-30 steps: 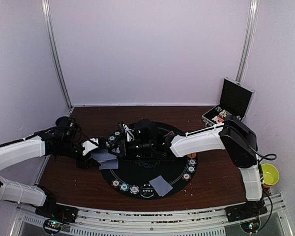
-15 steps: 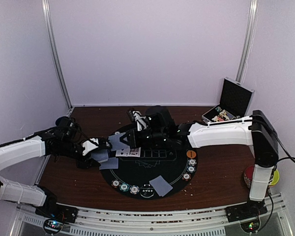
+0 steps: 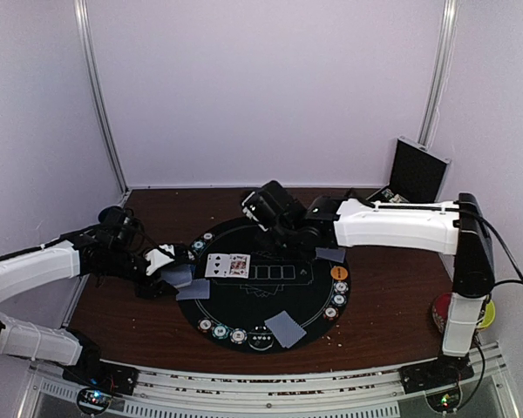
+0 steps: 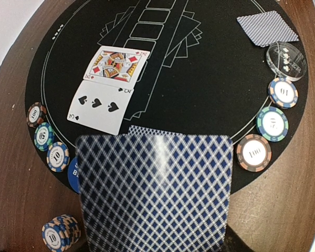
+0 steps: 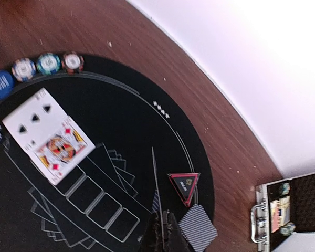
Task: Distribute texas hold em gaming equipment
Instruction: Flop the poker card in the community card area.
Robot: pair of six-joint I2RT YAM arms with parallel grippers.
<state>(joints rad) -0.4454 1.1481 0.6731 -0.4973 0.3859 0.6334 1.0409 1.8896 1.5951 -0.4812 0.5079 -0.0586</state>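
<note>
Left gripper (image 3: 171, 272) pinches a blue diamond-backed deck (image 4: 155, 194), back up, at the black mat's (image 3: 244, 305) left rim. 2 face-up cards (image 3: 227, 265), the 3 of spades and king of diamonds, lie left of mat centre, long edges together. Right gripper (image 3: 253, 204) hangs over the mat's far edge, fingers pressed together.

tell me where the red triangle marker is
In the right wrist view the red triangle marker lies near the right edge of the black mat, just beside a face-down card.
</note>
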